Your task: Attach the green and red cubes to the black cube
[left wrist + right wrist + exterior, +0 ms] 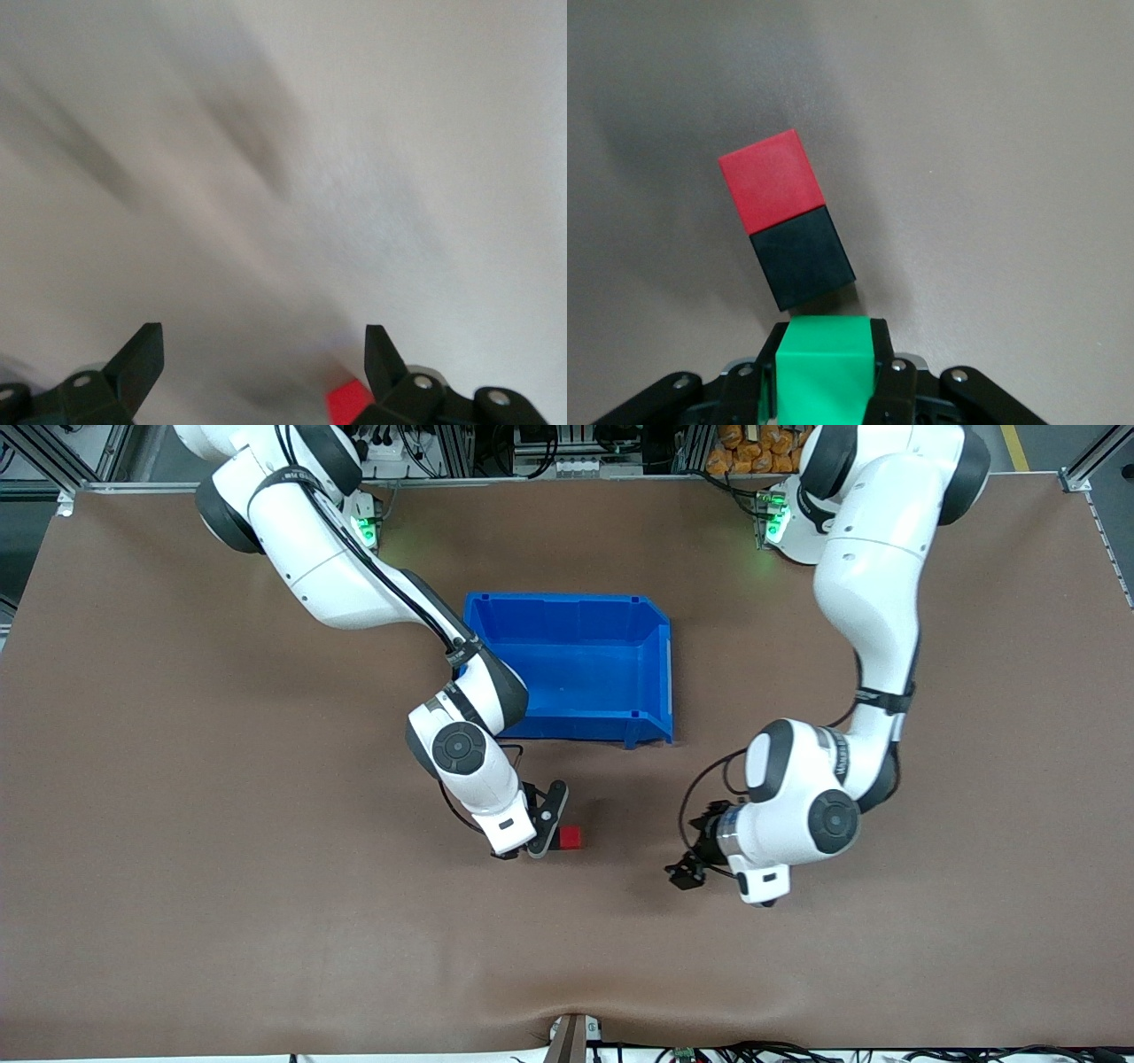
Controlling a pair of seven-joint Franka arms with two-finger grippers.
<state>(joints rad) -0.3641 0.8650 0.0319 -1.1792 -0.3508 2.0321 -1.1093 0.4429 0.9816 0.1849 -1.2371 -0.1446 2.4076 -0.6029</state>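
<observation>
Here, with our right gripper (824, 390) clamped on the green cube (824, 367) beside the black cube (803, 257) that already touches the red cube (570, 837) on the table (221, 868), we square its face first, while the left gripper (266, 367) hangs wide open and empty nearby.

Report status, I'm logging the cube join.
Right claw shut on small matte green cube, beside joined red cube and black cube. Left claw open, over table. Nothing in the way.

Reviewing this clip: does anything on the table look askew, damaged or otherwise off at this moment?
Nothing looks damaged or spilled. The red cube sits joined to the black cube on the table, though the pair lies slightly askew to the green cube held in the right tool. The left tool is open over bare table. The blue bin stands upright.
</observation>
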